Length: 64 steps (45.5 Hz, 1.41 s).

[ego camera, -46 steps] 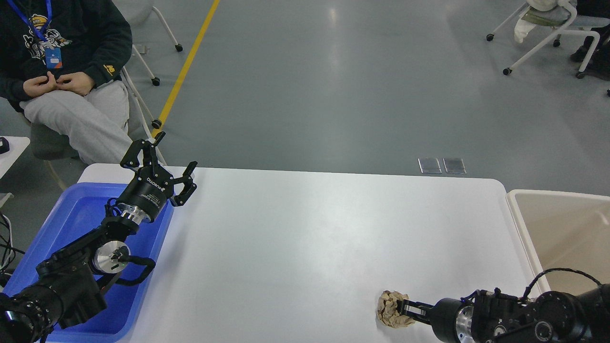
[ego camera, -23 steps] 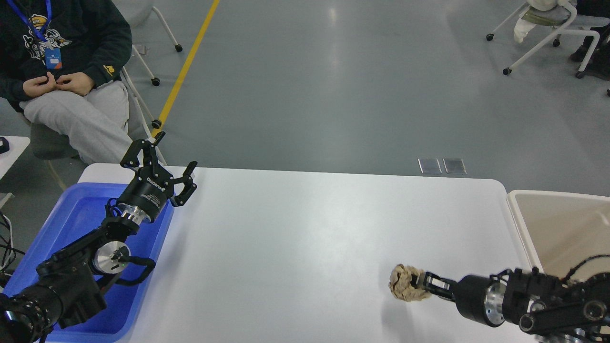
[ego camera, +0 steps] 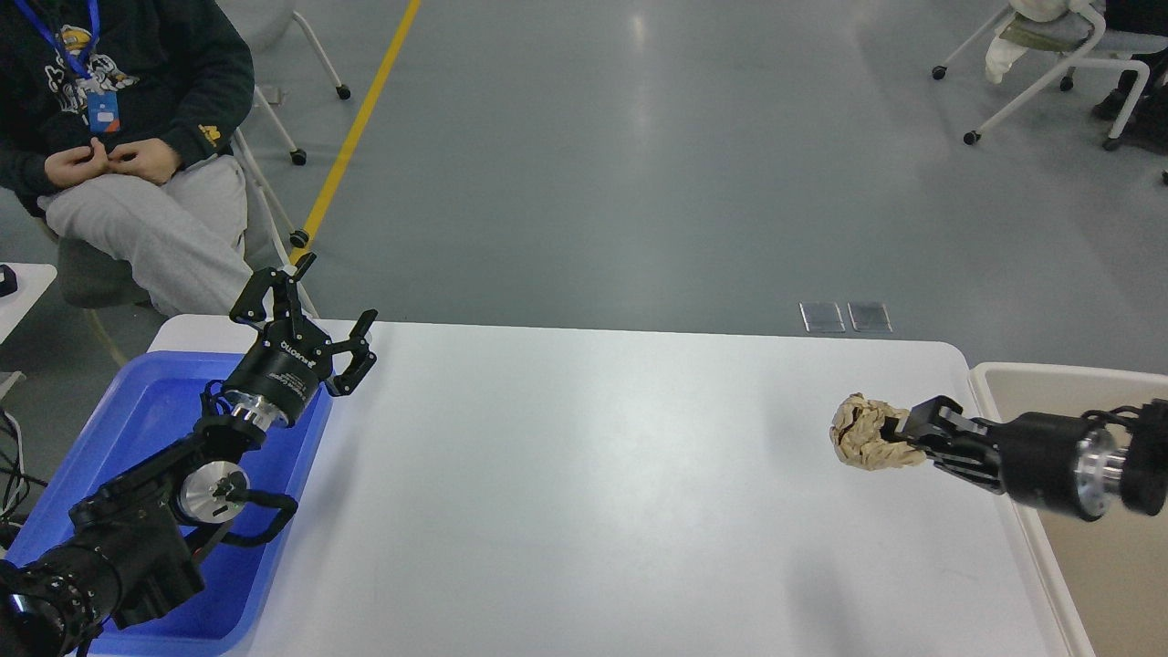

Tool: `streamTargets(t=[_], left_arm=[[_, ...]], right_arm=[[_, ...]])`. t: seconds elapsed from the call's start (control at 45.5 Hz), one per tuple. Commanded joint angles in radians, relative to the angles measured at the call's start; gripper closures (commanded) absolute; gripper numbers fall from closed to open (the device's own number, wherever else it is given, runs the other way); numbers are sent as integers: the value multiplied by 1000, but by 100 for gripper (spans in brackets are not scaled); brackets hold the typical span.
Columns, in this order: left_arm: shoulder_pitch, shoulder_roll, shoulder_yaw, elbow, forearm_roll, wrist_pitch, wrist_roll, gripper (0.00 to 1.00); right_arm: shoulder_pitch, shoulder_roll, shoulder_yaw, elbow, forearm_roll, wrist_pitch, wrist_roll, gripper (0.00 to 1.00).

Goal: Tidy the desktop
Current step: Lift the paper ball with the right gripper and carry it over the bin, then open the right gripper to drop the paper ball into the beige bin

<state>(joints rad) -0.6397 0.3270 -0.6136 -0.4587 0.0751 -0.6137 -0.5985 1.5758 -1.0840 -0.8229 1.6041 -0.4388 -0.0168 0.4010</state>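
The desktop (ego camera: 584, 456) is a large white tabletop with rounded corners. My right gripper (ego camera: 899, 438) is shut on a crumpled ball of brown paper (ego camera: 862, 431) and holds it in the air above the desktop's right side, close to the beige bin. My left gripper (ego camera: 324, 315) is open and empty, raised over the far left corner of the desktop, above the blue tray's far edge.
A blue plastic tray (ego camera: 155, 411) lies on the desktop's left end, under my left arm. A beige plastic bin (ego camera: 1049, 401) stands just off the right edge. A seated person (ego camera: 137, 173) is beyond the far left corner.
My right gripper has lifted the paper ball off the desktop's front and carried it up and to the right, toward the beige bin. My left arm has not moved.
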Motion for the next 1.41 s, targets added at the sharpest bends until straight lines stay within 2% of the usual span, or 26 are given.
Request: streamTargets(t=[0.0,0.285,0.527,0.703,0.834,0.944,0.988,1.186,1.273,1.383], left_arm=[[0,0,0,0,0,-1,0,0],[0,0,0,0,0,0,0,0],[0,1,0,0,0,0,-1,0],[0,1,0,0,0,0,-1,0],[0,0,0,0,0,0,-1,0],[0,1,0,0,0,0,-1,0],[0,1,0,0,0,0,-1,0],[0,1,0,0,0,0,-1,0],[0,1,0,0,0,0,-1,0],[0,1,0,0,0,0,-1,0]], right_arm=[[128,-149,5,-64,5,170,-5,100],[84,-142,1,-309,132,176,-31,100],[-127,-74,22,-555,328,147,-57,100],[-330,-11,131,-653,463,63,-106,100],[-505,79,287,-728,560,-67,-194,100],[-644,170,431,-817,620,-126,-248,100],[-697,223,494,-872,647,-153,-289,100],[-793,389,663,-1035,765,-291,-402,100],[-823,467,734,-1134,792,-327,-433,100],[-862,556,823,-1283,790,-322,-447,100]])
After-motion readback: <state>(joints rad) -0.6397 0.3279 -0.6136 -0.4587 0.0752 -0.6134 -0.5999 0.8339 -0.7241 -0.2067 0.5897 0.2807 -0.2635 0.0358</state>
